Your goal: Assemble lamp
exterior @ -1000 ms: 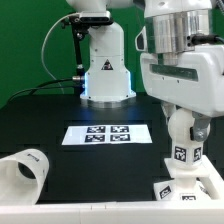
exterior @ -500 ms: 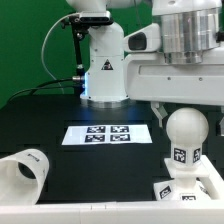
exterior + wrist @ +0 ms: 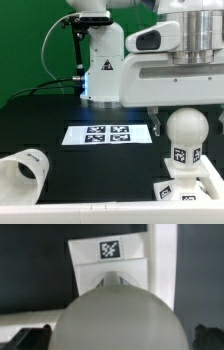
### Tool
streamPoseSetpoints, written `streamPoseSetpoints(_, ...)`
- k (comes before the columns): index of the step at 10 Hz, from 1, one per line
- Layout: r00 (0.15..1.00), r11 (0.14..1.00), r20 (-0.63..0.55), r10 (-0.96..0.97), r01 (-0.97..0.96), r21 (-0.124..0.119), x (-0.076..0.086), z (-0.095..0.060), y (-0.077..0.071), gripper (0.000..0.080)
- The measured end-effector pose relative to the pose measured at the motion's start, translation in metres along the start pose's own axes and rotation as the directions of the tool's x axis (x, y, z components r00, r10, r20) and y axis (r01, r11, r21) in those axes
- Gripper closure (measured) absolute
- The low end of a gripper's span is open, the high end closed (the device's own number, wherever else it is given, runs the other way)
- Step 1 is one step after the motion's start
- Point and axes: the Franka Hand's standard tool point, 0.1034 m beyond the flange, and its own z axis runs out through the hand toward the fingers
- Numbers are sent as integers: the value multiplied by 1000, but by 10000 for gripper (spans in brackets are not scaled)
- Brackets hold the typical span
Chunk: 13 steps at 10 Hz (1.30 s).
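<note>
The lamp's round-headed bulb (image 3: 187, 130) stands upright in the blocky white base (image 3: 192, 187) at the exterior view's lower right, with a tag on its neck. My gripper (image 3: 188, 118) hangs just over it, open, its fingers (image 3: 155, 123) straddling the top of the bulb head without touching. In the wrist view the bulb head (image 3: 115, 314) fills the middle, the tagged base (image 3: 110, 251) lies beyond it, and my gripper (image 3: 120, 339) shows dark fingertips (image 3: 36, 336) well apart on both sides. The tapered shade (image 3: 22, 172) lies on its side at the exterior view's lower left.
The marker board (image 3: 107, 134) lies flat on the black table (image 3: 60, 110) in the middle. The arm's white pedestal (image 3: 105, 70) stands at the back with a black cable to its left. A white rim (image 3: 90, 210) runs along the table's front.
My gripper has turned and opened wider above the bulb's head. The bulb head, covered before, now shows and stays standing in the base.
</note>
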Motion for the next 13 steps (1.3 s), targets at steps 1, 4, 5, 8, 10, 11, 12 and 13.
streamPoseSetpoints(1,999,999,-19,-47,46,-3,-1,2,2,101)
streamPoseSetpoints(4,1000,1000,-17,-13,13,-2,-1,2,2,200)
streamPoseSetpoints(5,1000,1000,-17,25,-25,0,0,2,2,225)
streamPoseSetpoints(8,963,963,-16,268,-268,1,0,2,4,225)
streamPoseSetpoints(10,863,863,-17,504,-504,-2,0,1,8,225)
streamPoseSetpoints(11,810,810,-9,586,-586,-6,-1,1,8,225)
streamPoseSetpoints(12,705,705,-8,709,-709,-8,-3,2,5,223)
streamPoseSetpoints(13,561,561,-8,828,-827,29,-2,5,3,223)
